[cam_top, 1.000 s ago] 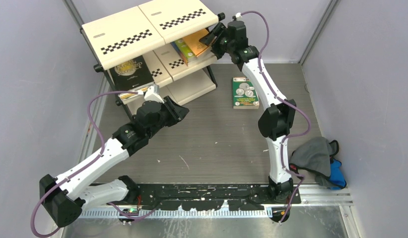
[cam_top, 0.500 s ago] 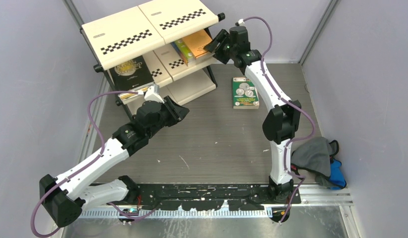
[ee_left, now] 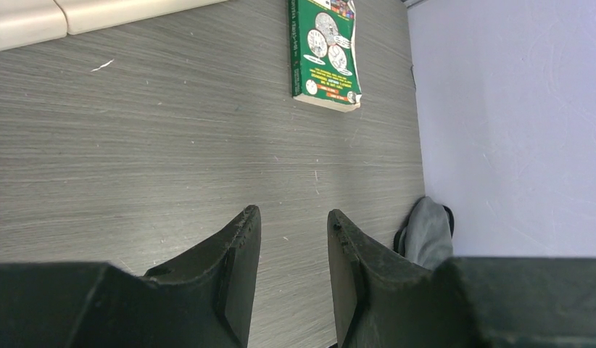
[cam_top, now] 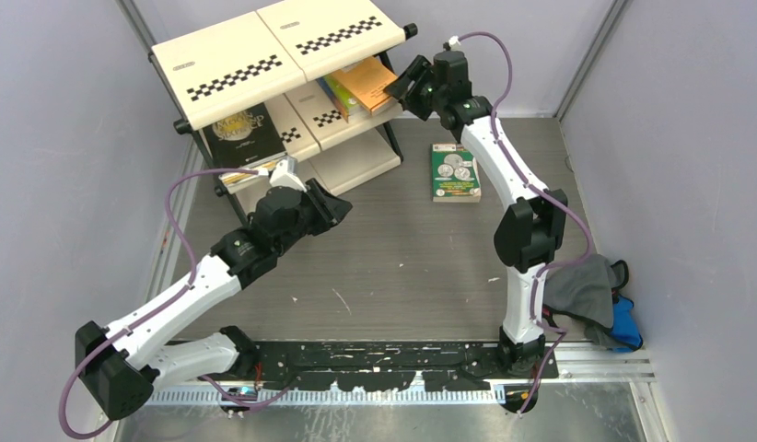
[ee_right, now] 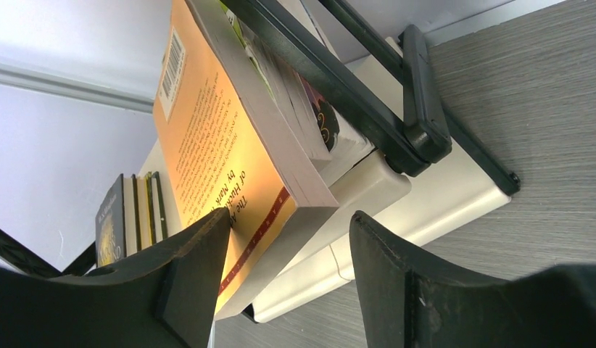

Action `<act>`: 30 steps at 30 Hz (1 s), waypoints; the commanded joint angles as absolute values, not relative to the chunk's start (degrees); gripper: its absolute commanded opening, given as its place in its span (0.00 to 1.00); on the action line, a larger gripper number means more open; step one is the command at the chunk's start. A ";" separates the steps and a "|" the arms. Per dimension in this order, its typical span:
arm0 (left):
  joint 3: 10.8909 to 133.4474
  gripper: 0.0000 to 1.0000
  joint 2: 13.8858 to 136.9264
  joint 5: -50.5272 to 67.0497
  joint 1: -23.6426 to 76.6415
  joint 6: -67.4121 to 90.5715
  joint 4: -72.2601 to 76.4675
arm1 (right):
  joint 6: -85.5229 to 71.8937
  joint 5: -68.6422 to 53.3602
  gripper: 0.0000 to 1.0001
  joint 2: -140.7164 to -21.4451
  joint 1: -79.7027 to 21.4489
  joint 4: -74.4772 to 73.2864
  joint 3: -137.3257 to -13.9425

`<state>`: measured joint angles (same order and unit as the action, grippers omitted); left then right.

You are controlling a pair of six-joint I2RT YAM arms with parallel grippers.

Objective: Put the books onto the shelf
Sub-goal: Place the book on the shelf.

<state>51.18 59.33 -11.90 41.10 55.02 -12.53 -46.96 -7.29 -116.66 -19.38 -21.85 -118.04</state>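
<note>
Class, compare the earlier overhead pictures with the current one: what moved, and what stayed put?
The right gripper shifted slightly at the shelf, jaws open, the orange book still on the middle tier. The left gripper and the green book on the table stayed put.

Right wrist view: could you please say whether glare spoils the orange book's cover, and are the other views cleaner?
Right wrist view: glare washes the orange book mid-cover, print legible. Left wrist view: green book sharp, evenly lit. Top view: even light.
</note>
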 commanded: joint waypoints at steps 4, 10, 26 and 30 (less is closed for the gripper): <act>53.26 0.39 59.47 -11.25 40.78 53.63 -9.88 | -44.69 -9.06 0.67 -110.67 -19.24 -18.35 -117.33; 53.52 0.39 60.21 -11.03 40.83 53.61 -9.82 | -42.51 -9.48 0.66 -106.54 -19.23 -15.59 -113.60; 54.06 0.39 61.87 -11.13 41.12 54.31 -9.35 | -35.34 -7.13 0.02 -102.14 -19.24 -21.49 -108.44; 53.71 0.39 61.45 -11.46 41.18 54.29 -9.59 | -35.33 -8.43 0.01 -103.59 -19.38 -21.67 -109.10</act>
<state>51.51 62.04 -11.33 41.12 54.94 -12.45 -36.86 -7.84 -103.83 -19.38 -22.59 -108.03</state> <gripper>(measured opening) 0.387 0.028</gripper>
